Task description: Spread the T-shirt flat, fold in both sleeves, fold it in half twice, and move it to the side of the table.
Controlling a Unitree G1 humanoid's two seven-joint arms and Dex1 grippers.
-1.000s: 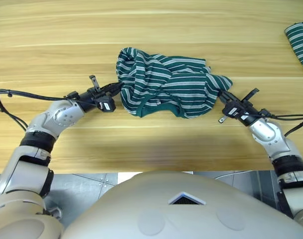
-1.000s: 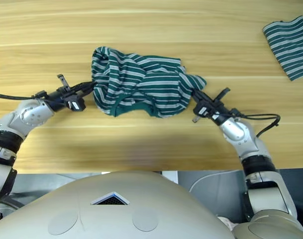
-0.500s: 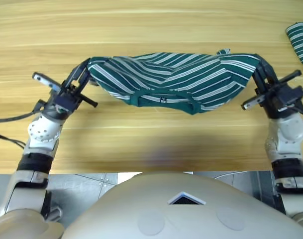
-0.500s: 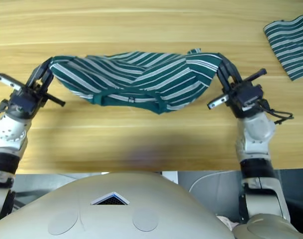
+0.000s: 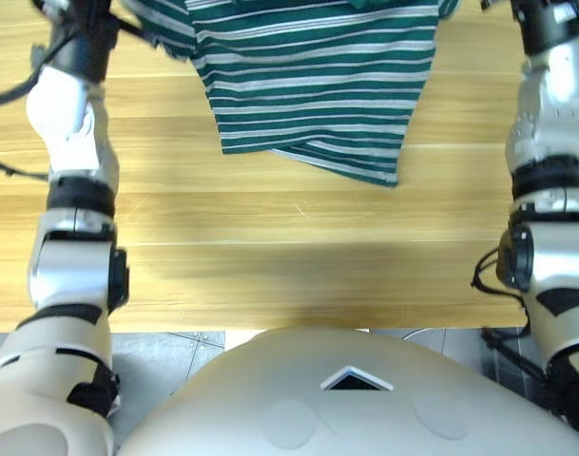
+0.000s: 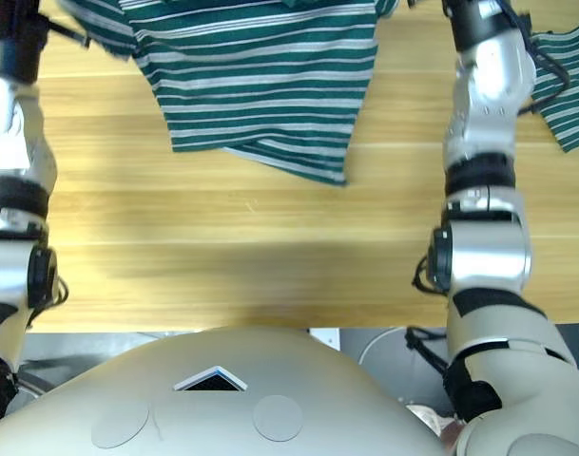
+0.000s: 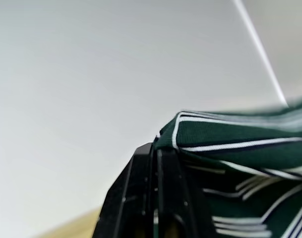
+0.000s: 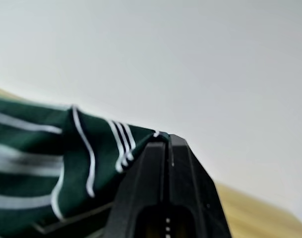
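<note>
Head stereo pair: looks forward and down onto table [image 5: 299,228], mid range; both eyes share the hanging T-shirt [image 6: 260,85], slightly offset. Wrist cams: tight behind left gripper [image 7: 158,148] / right gripper [image 8: 165,140], facing cloth edge and pale background.

The T-shirt [image 5: 313,85] is cut off at its upper part by the top edge of the head views; collar and shoulders cannot be made out. A second striped cloth [image 6: 567,90] is partly hidden behind the right arm [image 6: 484,95] and cut by the right edge.
</note>
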